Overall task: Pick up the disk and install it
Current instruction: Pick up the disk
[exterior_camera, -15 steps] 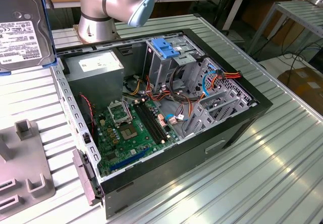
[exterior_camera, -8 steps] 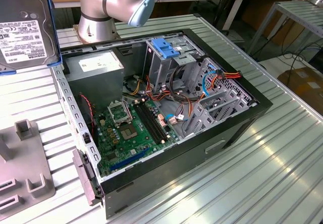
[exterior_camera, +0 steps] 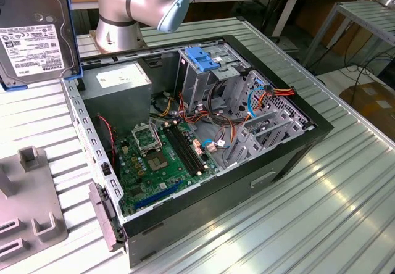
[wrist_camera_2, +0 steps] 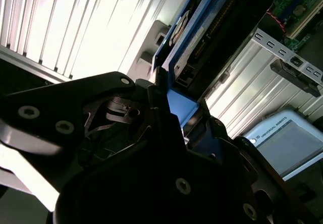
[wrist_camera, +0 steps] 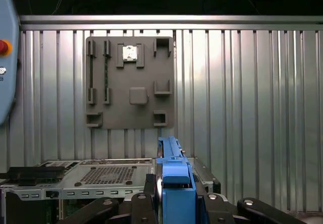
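**Disk Clamped in Gripper Beside the Open Computer Case**

The gripper [wrist_camera: 175, 204] is closed narrow on the disk [wrist_camera: 174, 168]. In the first wrist view the disk's bright blue plastic frame stands edge-on between the black jaws. The second wrist view shows the frame's flat side and the dark connector edge of the drive running away from the gripper.

The exterior view adds the disk's silver-grey metal face and white label, in the upper left corner of the frame. There the disk sits just beside a corner of the computer case [exterior_camera: 296, 144].

The case is black sheet steel with its side open. Inside are a green motherboard [exterior_camera: 160, 157], a grey power supply box [exterior_camera: 117, 83] and a bare-metal drive cage [exterior_camera: 213, 79] topped by a blue handle [exterior_camera: 203, 58], with red and orange cables between them.

The ribbed aluminium desk [exterior_camera: 321, 212] lies bare on the exterior view's right of the case.

A matte grey fixture plate [wrist_camera: 130, 82] with raised blocks and slots rests flat on the desk, well apart from the gripper.

A pale blue-grey teach pendant [wrist_camera_2: 287, 138] lies beyond the case edge.
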Tool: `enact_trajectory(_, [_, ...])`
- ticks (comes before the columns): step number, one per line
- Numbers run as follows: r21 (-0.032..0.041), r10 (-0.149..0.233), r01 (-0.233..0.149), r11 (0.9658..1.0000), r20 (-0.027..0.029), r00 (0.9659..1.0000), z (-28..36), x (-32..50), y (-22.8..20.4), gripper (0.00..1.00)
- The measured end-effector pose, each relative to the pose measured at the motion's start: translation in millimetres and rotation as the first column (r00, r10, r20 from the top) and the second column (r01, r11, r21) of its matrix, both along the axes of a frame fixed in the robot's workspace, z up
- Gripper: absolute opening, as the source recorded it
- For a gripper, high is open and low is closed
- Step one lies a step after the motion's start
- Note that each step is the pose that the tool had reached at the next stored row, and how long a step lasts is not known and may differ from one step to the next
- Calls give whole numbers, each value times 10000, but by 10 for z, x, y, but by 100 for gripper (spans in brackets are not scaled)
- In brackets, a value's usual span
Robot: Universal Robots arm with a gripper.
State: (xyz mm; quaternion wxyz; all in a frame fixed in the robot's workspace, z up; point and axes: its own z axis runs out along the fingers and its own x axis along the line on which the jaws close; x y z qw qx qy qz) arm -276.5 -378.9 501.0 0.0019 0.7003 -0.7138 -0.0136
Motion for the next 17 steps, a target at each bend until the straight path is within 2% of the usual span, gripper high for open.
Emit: enact_trajectory(17, [-38,-1,1,10000,0,10000,-3,191,-4,37])
